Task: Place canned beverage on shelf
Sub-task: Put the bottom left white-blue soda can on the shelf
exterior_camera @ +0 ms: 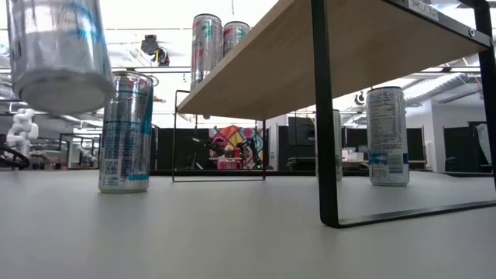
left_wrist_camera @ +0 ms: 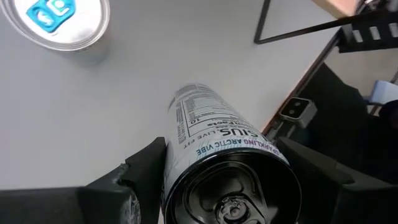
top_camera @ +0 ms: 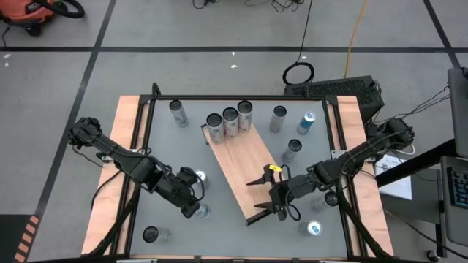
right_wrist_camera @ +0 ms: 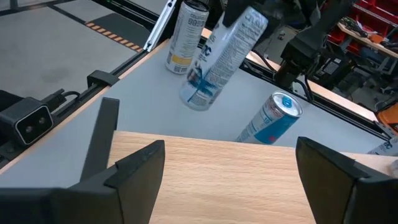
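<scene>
Silver can lifted off the table, tilted, light wood shelf bearing three upright cans

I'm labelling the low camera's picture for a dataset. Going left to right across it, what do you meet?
Lifted can hanging clear of the table → standing silver-and-blue can → two cans on the shelf → the shelf's black front leg → white-labelled can standing beyond the shelf.

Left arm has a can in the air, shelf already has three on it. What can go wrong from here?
1. The left gripper holds the can tilted off the table; a tilted set-down on the shelf could tip it.
2. Three cans crowd the shelf's far end; placing close could knock them.
3. The right gripper hovers open over the shelf's near end, in the likely approach path.
</scene>
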You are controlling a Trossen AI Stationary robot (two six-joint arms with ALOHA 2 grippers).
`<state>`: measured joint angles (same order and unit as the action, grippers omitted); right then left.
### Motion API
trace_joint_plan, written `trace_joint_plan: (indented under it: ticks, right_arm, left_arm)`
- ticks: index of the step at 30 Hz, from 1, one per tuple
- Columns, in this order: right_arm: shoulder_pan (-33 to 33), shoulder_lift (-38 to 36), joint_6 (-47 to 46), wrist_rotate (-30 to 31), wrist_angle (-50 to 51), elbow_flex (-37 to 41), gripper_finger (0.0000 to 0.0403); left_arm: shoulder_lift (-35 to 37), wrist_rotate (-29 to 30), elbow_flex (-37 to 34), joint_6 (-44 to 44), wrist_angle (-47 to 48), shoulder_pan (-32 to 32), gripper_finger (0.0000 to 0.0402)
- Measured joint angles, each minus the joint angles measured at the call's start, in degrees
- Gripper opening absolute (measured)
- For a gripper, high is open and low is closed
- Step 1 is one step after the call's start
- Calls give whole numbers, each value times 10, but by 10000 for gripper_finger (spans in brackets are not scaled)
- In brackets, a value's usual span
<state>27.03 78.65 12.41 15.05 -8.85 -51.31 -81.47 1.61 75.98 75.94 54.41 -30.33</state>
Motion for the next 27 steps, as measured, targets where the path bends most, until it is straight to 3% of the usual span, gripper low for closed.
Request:
trace_joint_plan:
  ticks: [10, 27]
  right_arm:
    - [0, 0, 1, -2, 1, 0, 297]
    - [-12, 0, 4, -19, -96, 0, 297]
  left_arm:
    - [0, -5, 33, -6, 37, 0, 253]
    - [0, 22, 102, -125, 91, 0, 253]
